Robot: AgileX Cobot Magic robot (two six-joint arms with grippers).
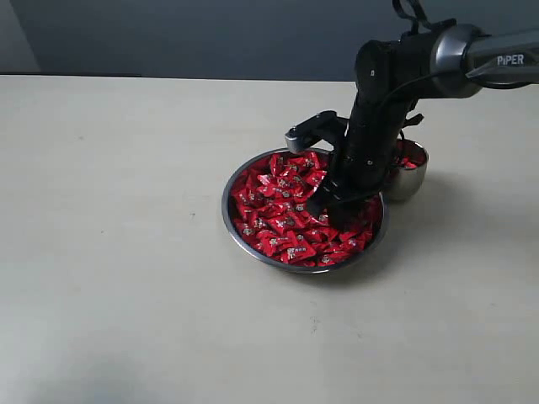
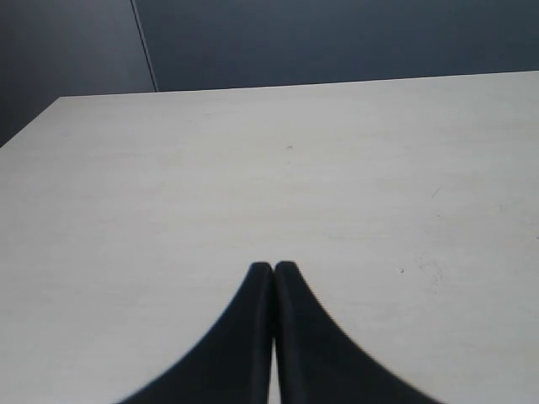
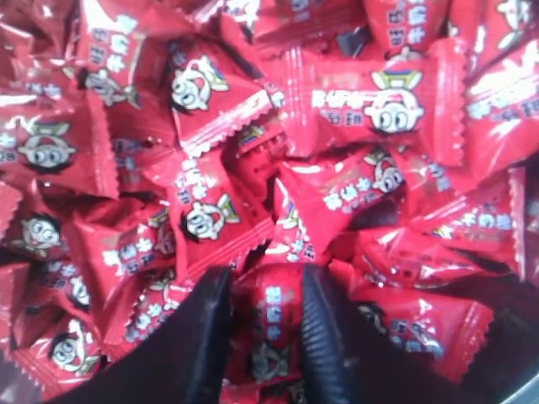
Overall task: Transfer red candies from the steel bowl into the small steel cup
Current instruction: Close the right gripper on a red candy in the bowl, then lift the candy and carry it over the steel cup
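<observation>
The steel bowl (image 1: 226,209) sits mid-table, heaped with red candies (image 1: 274,210). My right gripper (image 1: 327,204) is pushed down into the pile at the bowl's right side. In the right wrist view its gripper (image 3: 265,282) has one red candy (image 3: 269,324) filling the gap, with both fingers against the wrapper. The small steel cup (image 1: 414,181) stands just right of the bowl, partly hidden behind the arm, with a few red candies (image 1: 409,160) inside. My left gripper (image 2: 274,268) is shut and empty over bare table, and it does not show in the exterior view.
The pale table (image 1: 109,210) stretches wide to the left and front of the bowl. A dark wall (image 1: 210,34) runs along the table's far edge. The right arm (image 1: 396,76) reaches in from the upper right.
</observation>
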